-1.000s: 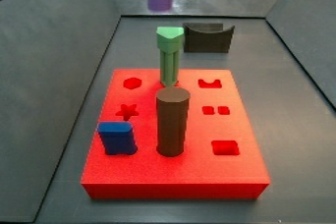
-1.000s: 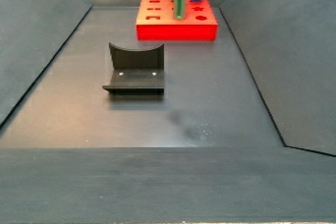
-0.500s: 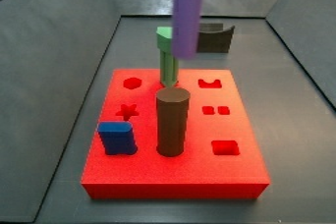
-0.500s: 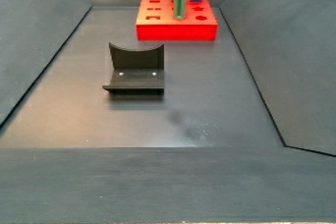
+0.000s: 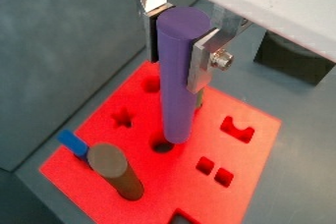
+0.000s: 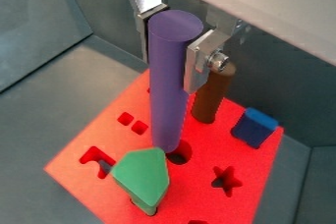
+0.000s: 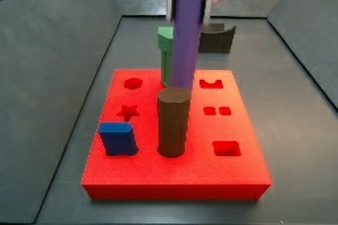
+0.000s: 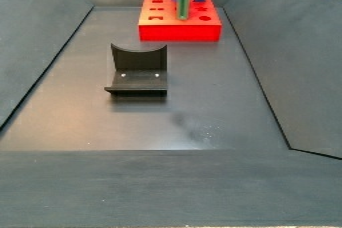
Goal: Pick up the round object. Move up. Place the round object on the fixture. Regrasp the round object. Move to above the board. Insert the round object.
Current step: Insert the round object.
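The risk now is a jam at the hole; the purple peg (image 5: 178,76) hangs upright with its lower end right at a round hole (image 5: 160,146) in the red board (image 5: 256,174), and if it is a shade off centre or tilted it will catch on the rim and bind, or slip upward between the pads; I cannot tell whether the tip has entered the hole or only sits above it. The neighbours are close too; in a wrist view the green peg (image 6: 144,177) stands just beside the hole, and the brown cylinder (image 6: 210,90) is near the fingers, so a sideways drift could knock either.

The gripper (image 6: 178,33) is over the board, pointing straight down, its silver fingers (image 6: 203,54) clamped on the peg's upper part; in a side view the peg (image 7: 189,32) shows upright above the board's middle, just in front of the green one. The fixture (image 8: 136,69) stands well apart, bare.
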